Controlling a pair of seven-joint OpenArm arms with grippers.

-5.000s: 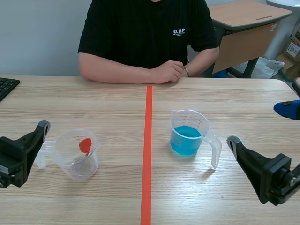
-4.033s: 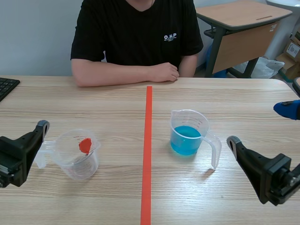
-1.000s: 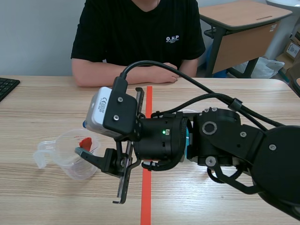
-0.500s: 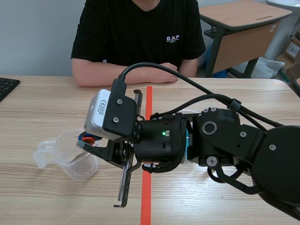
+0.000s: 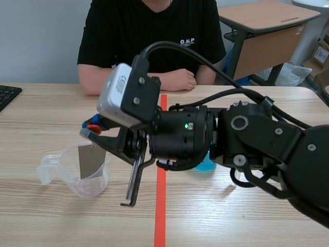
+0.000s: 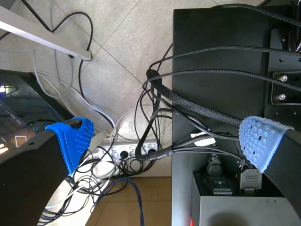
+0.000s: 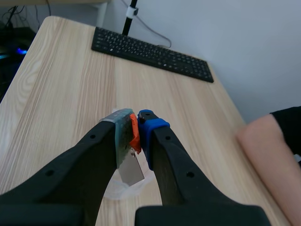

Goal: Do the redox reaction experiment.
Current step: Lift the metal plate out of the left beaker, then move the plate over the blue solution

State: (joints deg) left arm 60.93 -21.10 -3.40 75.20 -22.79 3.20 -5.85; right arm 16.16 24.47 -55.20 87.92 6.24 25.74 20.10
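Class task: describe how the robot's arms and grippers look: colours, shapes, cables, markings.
The right arm is black, with bulky rounded joints, a green light and thick black cables. Its white-grey camera box bears printed marks. The right gripper has thick black fingers, one pad grey-green, one blue. The left gripper has black fingers with blue dotted pads.

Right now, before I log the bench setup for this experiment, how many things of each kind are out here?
Measuring cups: 2 (clear one, blue-filled one mostly hidden)
Metal strip: 1, gripped in the right pincer
Keyboard: 1
Total: 4
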